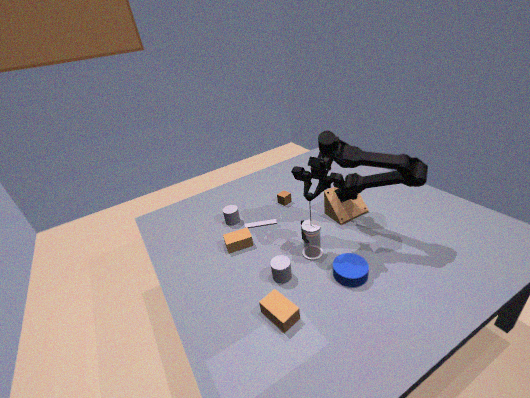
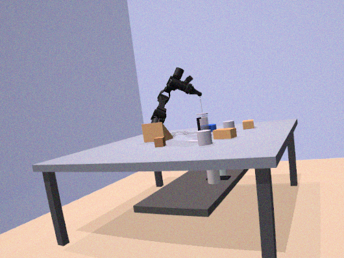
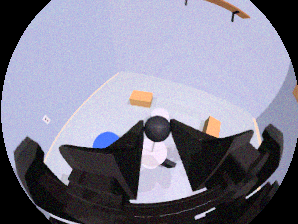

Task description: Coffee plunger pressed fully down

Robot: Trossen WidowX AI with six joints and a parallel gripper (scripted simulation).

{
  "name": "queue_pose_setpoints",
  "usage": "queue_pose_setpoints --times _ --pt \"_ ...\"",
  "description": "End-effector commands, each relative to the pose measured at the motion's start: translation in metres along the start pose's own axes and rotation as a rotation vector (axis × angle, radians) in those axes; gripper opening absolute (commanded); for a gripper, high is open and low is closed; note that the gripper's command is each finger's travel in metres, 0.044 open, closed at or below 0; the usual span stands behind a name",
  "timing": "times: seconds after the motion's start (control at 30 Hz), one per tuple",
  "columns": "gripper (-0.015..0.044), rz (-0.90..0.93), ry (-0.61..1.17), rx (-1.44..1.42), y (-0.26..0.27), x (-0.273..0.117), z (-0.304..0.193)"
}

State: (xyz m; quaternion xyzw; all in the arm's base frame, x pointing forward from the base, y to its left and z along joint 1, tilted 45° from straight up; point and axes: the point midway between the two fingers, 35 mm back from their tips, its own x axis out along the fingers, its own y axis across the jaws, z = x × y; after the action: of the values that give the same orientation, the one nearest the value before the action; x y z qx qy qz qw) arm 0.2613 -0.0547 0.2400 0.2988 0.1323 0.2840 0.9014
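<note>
Gripper Pinching Plunger Knob High Above Coffee Press

The gripper [image 1: 310, 197] [image 2: 200, 94] [image 3: 156, 123] is pinching the round black knob [image 3: 157, 128] of the plunger, one fingertip pressing on each side. Below the knob, the thin plunger rod [image 1: 310, 212] [image 2: 201, 105] is running down to the lid of the coffee press [image 1: 312, 240] [image 2: 203, 121] [image 3: 153, 154], and a long stretch of it is showing, so the plunger is standing raised. The press is standing upright on the grey table [image 1: 200, 260] [image 2: 107, 157] [image 3: 92, 120], its black handle [image 2: 198, 124] [image 3: 169, 163] sticking out at one side (the wrist view is catching it just under the knob).

The black arm [image 1: 385, 159] [image 2: 162, 100] is reaching over the table from beside a wooden wedge-shaped block [image 1: 344, 207] [image 2: 154, 132]. Near the press, a round blue container [image 1: 350, 269] [image 2: 212, 127] [image 3: 107, 141] is sitting on one side and a grey cylinder [image 1: 281, 269] [image 2: 228, 124] on another. A second grey cylinder [image 1: 231, 215] [image 2: 204, 137] is standing farther off, near a flat white strip [image 1: 261, 223] (thin enough to miss at a glance). An orange-brown block [image 1: 238, 240] [image 2: 224, 133] [image 3: 212, 127] is lying near that second cylinder; another orange-brown block [image 1: 280, 310] [image 2: 248, 124] [image 3: 141, 98] is lying beyond the first. A small brown cube [image 1: 284, 198] [image 2: 159, 142] is resting near the wedge.
</note>
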Motion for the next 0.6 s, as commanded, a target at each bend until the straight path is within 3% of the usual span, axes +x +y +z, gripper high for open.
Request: queue_pose_setpoints --times 0.0,0.57 --pt "0.0125 -0.001 0.000 0.002 0.000 0.000 0.000" --pt "0.0125 -0.009 0.014 -0.001 -0.006 0.015 -0.019"
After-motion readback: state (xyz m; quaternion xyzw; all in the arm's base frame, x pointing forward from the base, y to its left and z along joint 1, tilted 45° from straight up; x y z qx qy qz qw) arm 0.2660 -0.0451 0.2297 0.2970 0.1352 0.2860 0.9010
